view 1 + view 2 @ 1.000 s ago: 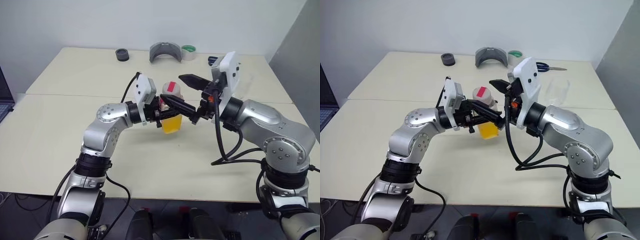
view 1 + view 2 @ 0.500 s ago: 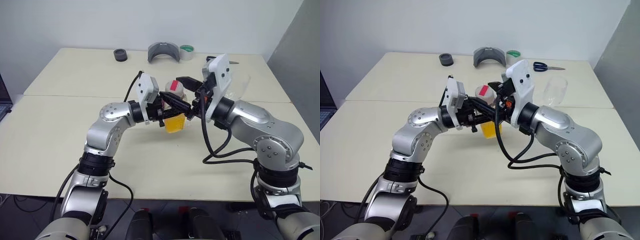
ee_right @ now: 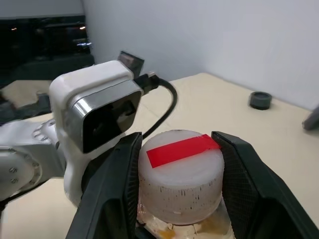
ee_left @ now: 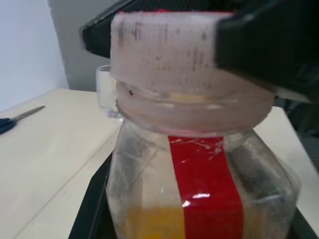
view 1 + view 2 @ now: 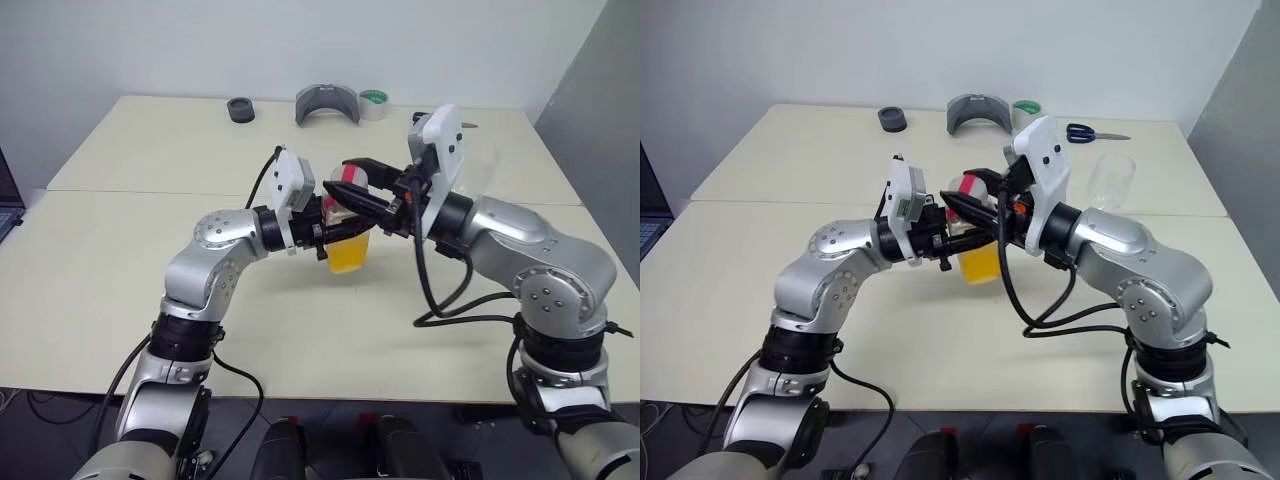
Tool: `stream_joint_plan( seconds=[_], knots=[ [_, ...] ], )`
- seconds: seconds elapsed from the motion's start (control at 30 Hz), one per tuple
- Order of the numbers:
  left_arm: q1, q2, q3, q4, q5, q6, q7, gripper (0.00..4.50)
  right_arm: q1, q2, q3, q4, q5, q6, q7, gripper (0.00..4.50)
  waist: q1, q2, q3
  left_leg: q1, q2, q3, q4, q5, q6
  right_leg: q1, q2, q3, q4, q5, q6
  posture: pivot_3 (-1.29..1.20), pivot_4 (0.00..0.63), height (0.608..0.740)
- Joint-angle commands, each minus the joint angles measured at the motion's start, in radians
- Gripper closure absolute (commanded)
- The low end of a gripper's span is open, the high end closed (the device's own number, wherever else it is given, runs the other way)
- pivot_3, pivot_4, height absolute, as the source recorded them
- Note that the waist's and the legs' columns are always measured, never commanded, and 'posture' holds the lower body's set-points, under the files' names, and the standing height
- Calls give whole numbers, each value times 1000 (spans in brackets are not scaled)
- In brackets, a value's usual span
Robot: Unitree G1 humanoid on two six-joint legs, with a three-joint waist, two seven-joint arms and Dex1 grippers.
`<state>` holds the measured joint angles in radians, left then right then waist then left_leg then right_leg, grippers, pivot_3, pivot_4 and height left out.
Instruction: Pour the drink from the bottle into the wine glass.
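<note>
Both pairs of jaws are on the bottle [image 5: 348, 232]: my left gripper [image 5: 336, 231] is clamped on its body, and my right gripper [image 3: 180, 181] has its two black fingers [image 3: 118, 174] set either side of the white cap [image 3: 180, 173], narrow and just against it, though I cannot tell how firmly they bite.

I hold the bottle above the table [image 5: 130, 240], a little above the centre of the left eye frame. It stands upright, long axis vertical, cap and red sticker [image 3: 182, 149] facing up, the red stripe [image 4: 206, 191] running down its side.

As I judge it, the task is at an early stage. The cap is on, the drink [image 5: 349, 254] sits in the lower part of the bottle, and nothing is poured. The wine glass [image 5: 1110, 181] waits well apart, at the upper right of the right eye frame, apparently empty. Uncapping, carrying across and tipping are all left.
</note>
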<state>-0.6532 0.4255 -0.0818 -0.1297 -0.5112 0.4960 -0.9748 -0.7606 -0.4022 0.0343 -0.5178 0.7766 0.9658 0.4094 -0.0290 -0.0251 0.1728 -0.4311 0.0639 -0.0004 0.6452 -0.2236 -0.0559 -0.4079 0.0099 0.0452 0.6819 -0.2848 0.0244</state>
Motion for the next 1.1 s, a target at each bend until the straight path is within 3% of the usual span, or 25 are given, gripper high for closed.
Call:
stream_joint_plan(
  seconds=[0.03, 0.2, 0.37, 0.5, 0.63, 0.87, 1.1],
  knots=[
    [3, 28, 9, -161, -108, 77, -39, 2710, -35, -57, -31, 14, 42, -56, 155, 2617, 0, 0, 0, 0, 0, 0, 0, 0, 0, 0, 0, 0, 0, 0, 0, 0, 150, 740],
    [1, 59, 32, -291, -247, 212, -16, 2710, -94, -98, 20, 115, 76, -131, 441, 2617, -2, 0, 0, 1, 0, 0, 0, 0, 0, 0, 0, 0, 0, 0, 0, 0, 150, 740],
    [-35, 67, 42, -265, -233, 220, -2, 2710, -146, -99, 36, 222, 31, -184, 544, 2617, -1, 0, 0, 1, 0, 0, 0, 0, 0, 0, 0, 0, 1, 0, 0, 0, 150, 740],
    [-34, 76, 54, -249, -217, 219, 16, 2710, -140, -127, 0, 236, 33, -174, 547, 1242, 0, 0, 0, 1, 0, 0, 0, 0, 0, 0, 0, 0, 0, 0, 0, 0, 150, 740],
    [-13, 98, 65, -245, -201, 211, 22, 2710, -89, -182, -75, 157, 99, -99, 488, 10, 1, 0, 0, 0, 0, 0, 0, 0, 0, 0, 0, 0, 0, 0, 0, 0, 150, 740],
    [-23, 91, 62, -161, -150, 164, 47, 2710, 14, -178, -154, -28, 171, -12, 237, 10, -2, 0, 0, 1, 0, 0, 0, 0, 0, 0, 0, 0, 1, 0, 0, 0, 150, 740],
    [-38, 51, 40, -36, -64, 65, 52, 2710, 57, -15, -107, -110, 91, -41, -59, 10, -1, 0, 0, 1, 0, 0, 0, 0, 0, 0, 1, 0, 1, 0, 0, 0, 150, 740]
  ],
)
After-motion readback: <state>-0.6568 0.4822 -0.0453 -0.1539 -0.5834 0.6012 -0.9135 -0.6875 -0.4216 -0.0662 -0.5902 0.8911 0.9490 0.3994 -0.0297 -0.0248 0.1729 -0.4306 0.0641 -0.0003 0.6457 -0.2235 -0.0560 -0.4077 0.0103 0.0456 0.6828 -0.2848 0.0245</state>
